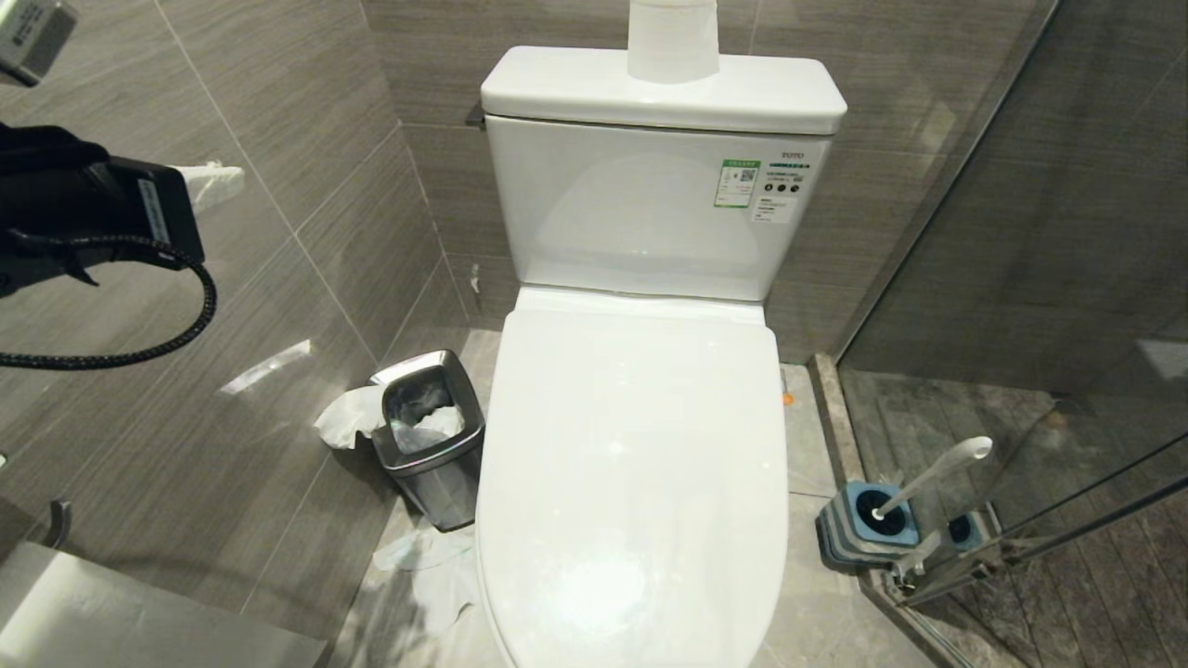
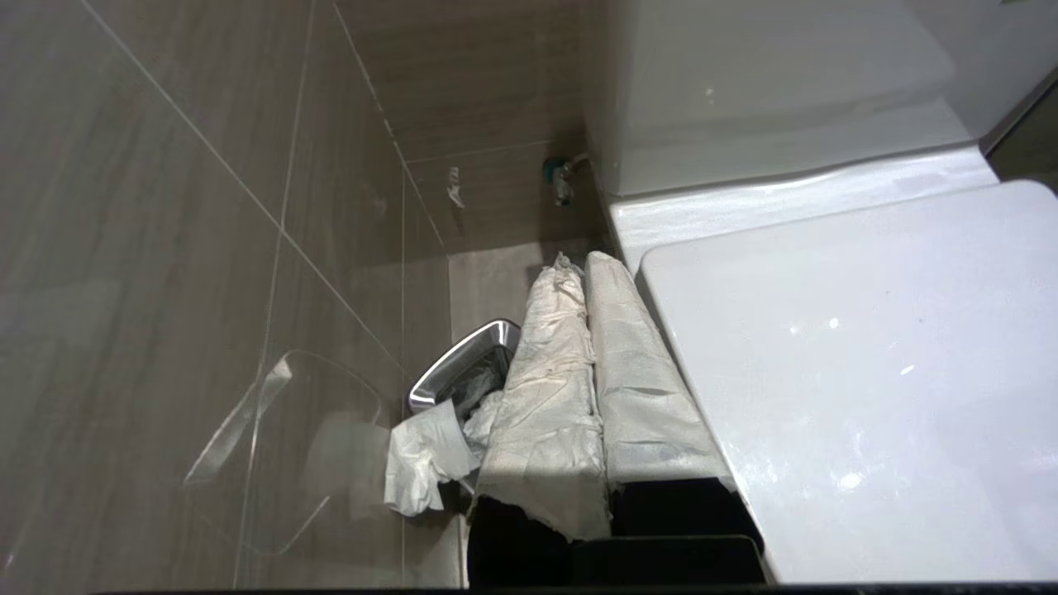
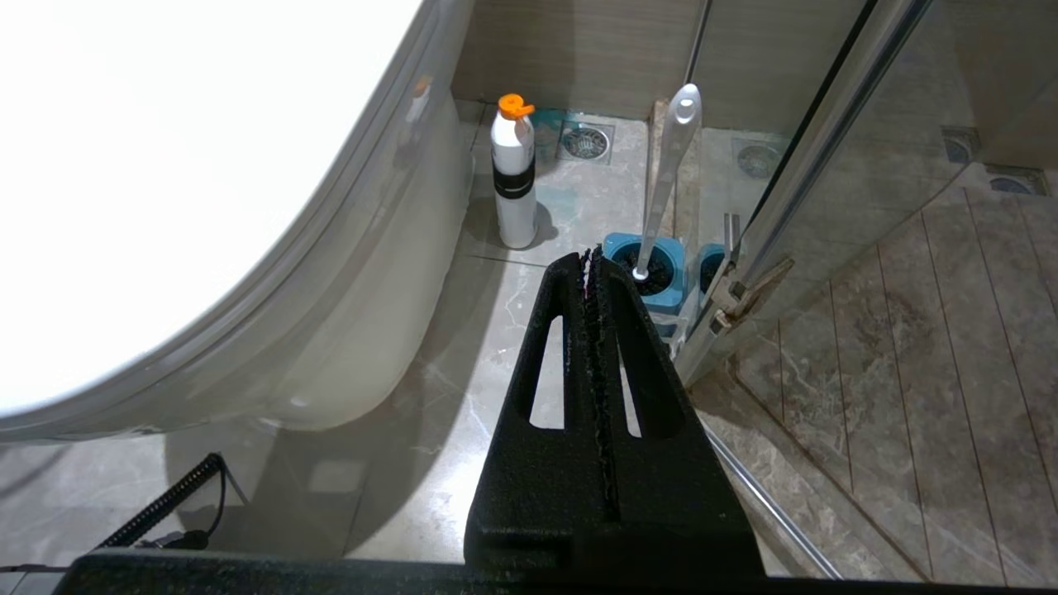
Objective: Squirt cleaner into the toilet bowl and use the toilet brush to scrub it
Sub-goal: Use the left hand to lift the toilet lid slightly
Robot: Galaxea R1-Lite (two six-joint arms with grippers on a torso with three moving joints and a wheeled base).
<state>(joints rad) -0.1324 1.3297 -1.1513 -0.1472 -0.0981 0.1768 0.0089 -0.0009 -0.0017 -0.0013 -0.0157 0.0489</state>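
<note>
glossy white ceramic toilet bowl (image 1: pixel 640 445), lid down, fills the head view, beside a small steel bin (image 1: pixel 432 436) stuffed with crumpled tissue. toilet brush (image 1: pixel 928 478), slim white handle, leans in its striped holder (image 1: pixel 858 524) by the glass door. only the right wrist view shows the whole orange-capped cleaner bottle (image 3: pixel 513 178). left hand (image 2: pixel 579 372), cloth-wrapped, and right hand (image 3: pixel 593 273), ridged black, are both pressed together, empty.

Grey tiled floor (image 1: pixel 826 603), toilet bowl (image 1: pixel 631 464), steel bin (image 1: pixel 432 436), crumpled tissue (image 1: pixel 427 566), striped brush holder (image 1: pixel 858 529), cleaner bottle (image 3: pixel 513 173)
</note>
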